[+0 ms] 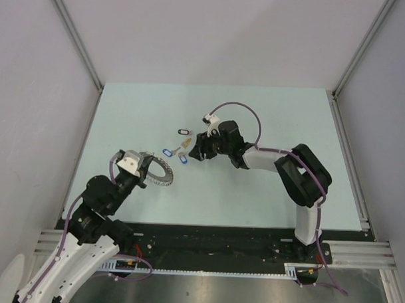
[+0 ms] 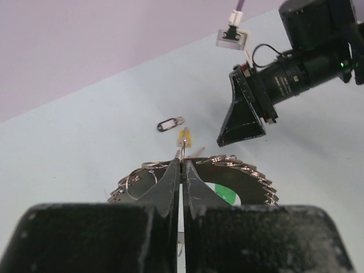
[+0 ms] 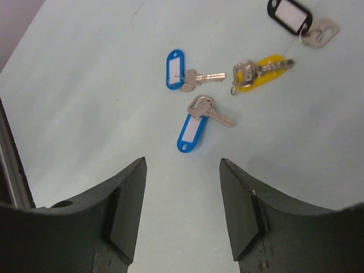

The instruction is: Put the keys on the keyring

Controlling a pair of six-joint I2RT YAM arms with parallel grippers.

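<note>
**Left jaws on the keyring, right jaws spread by the keys**

From above, the keyring (image 1: 160, 171) is held up above the pale green tabletop (image 1: 270, 114) towards my left side, and my left jaws meet its left rim. My right jaws hang near the middle of the tabletop, just right of a loose cluster of keys (image 1: 183, 159). That cluster lies beyond the ring and apart from it.

Through my left wrist camera, my left jaws are clenched, fingertips (image 2: 170, 176) pressed together on the near rim of the keyring. Its toothed edge fans out to either side behind them. A green tag (image 2: 227, 196) shows through the ring's hole. Farther off lie a black-tagged key (image 2: 166, 124) and, nearer the ring, a yellow-tagged key (image 2: 184, 135).

Through my right wrist camera, my right jaws are released, standing well apart with nothing between them, over bare tabletop. Just past their tips lies a blue-tagged key (image 3: 192, 133). A second blue-tagged key (image 3: 175, 69) lies beyond it to the left. The yellow-tagged key is to the right and the black-tagged key is in the far right corner. None of these keys touches my jaws.
</note>
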